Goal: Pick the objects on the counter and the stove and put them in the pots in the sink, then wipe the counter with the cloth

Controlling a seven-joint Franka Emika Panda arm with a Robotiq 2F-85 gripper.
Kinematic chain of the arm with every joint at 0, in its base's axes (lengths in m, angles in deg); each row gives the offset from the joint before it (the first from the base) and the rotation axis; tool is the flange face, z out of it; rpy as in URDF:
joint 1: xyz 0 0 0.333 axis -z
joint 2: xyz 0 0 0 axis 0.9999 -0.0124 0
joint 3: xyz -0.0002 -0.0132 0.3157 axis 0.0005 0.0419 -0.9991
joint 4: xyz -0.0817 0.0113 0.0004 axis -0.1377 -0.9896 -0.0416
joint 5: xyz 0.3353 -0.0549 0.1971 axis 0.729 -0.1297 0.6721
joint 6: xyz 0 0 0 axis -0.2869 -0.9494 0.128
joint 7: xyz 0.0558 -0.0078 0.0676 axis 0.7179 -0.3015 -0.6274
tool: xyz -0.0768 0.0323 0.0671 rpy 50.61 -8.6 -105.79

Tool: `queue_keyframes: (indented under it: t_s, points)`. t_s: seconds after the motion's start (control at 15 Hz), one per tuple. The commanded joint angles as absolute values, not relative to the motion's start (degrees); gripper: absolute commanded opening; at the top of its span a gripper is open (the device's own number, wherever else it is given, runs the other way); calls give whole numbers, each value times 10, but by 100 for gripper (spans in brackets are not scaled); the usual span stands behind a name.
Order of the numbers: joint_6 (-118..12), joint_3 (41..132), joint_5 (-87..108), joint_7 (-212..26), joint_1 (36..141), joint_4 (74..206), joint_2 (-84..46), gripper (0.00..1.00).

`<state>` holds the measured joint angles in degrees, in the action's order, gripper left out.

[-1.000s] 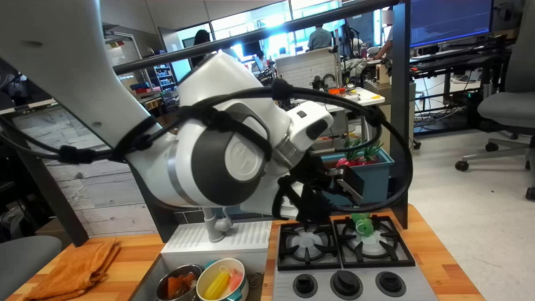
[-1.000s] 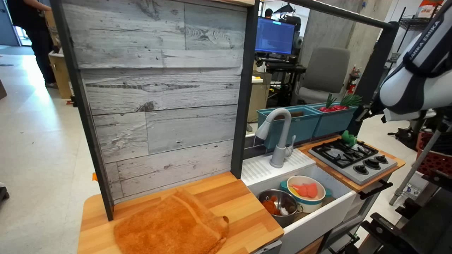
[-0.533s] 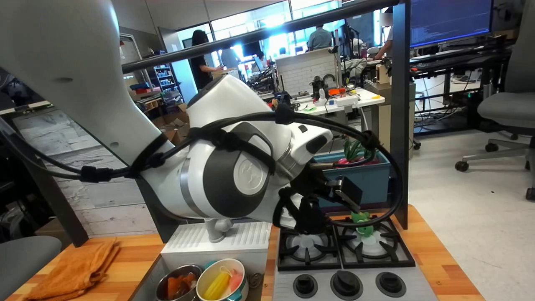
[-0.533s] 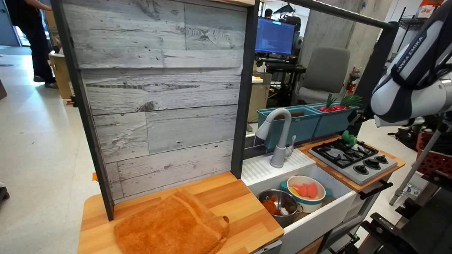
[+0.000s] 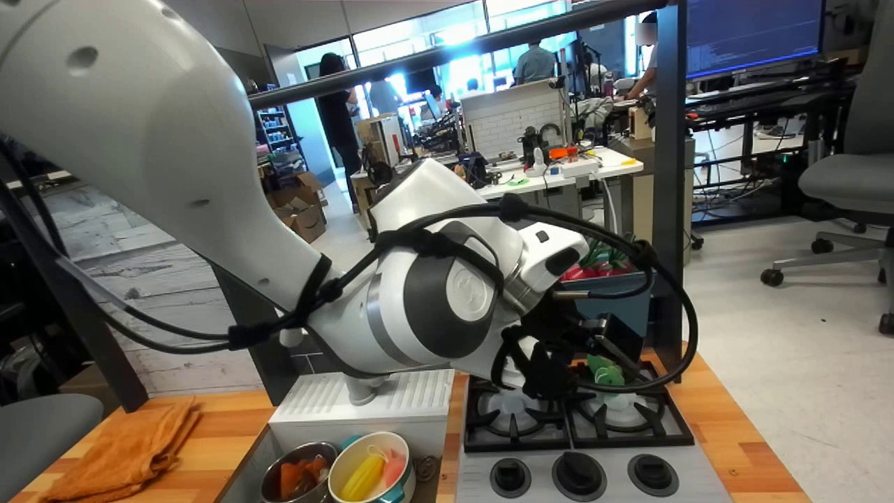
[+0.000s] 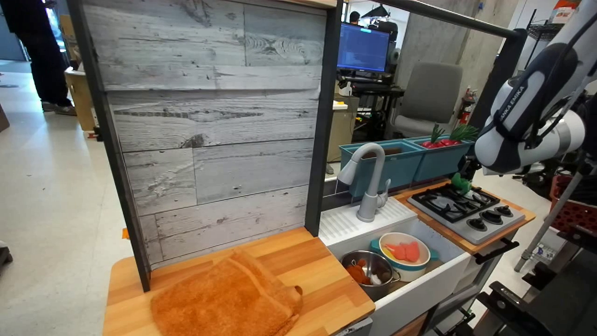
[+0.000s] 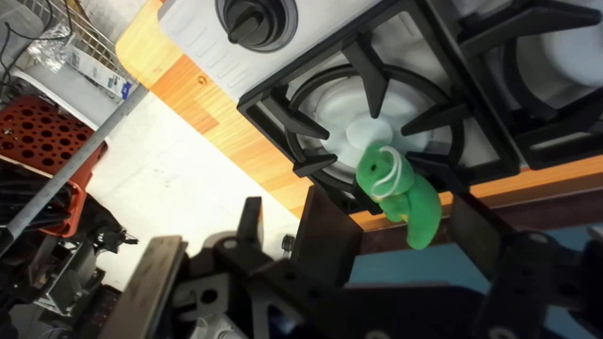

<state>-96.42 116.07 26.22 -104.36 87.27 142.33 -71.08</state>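
In an exterior view the arm (image 5: 188, 161) reaches in from the upper left, slopes down to the right and bends at the wrist, ending low over the stove (image 5: 541, 464), a black cable (image 5: 693, 318) looping out beyond it. The claw (image 7: 398, 207) is released: in the wrist view its fingers stand wide apart, one on either side of the green toy (image 7: 424, 207), with a gap at each flank.

The orange cloth (image 6: 224, 298) lies on the counter (image 6: 322, 268), cut off by the lower edge of an exterior view. In the sink (image 6: 422, 291), the metal pot (image 6: 378, 293) holds rust-red pieces (image 6: 357, 273) too jumbled to tell apart. Just beside it, in the cream pot (image 6: 410, 274), a pink toy (image 6: 406, 251) lies next to the yellow toy (image 6: 387, 253). The arm hides the upper part of the faucet (image 5: 360, 391) in an exterior view, where the claw and cable also screen part of the green toy.

Seen from the wrist, the green toy is soft-looking, with a dark eye spot, a white string loop across its head and a tapering tail. It rests at the back of the stove's burner farther from the sink.
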Motion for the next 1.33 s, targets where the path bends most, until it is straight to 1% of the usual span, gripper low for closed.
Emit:
queue_keyframes:
  t_s: [0.0,0.13,0.4,0.47,0.53,0.6,0.67,0.87,0.93,1.07,1.13,1.2,1.27]
  points:
    - [-865,1189,264,-1115,879,1285,-799,100]
    - [-816,1190,252,-1152,889,1228,-828,100]
    - [-758,1184,236,-1207,912,1140,-868,100]
    - [-746,1183,232,-1217,918,1120,-875,99]
    - [-737,1182,229,-1225,924,1104,-881,96]
    - [-729,1180,223,-1235,931,1088,-887,87]
    - [-723,1179,216,-1243,938,1076,-890,73]
    - [-712,1164,201,-1256,954,1051,-893,51]
    - [-711,1157,197,-1257,958,1047,-892,42]
    - [-720,1143,191,-1252,966,1047,-887,29]
    - [-728,1139,187,-1246,965,1057,-881,24]
    - [-736,1146,204,-1231,955,1071,-877,23]
    - [-746,1144,204,-1226,953,1083,-870,19]
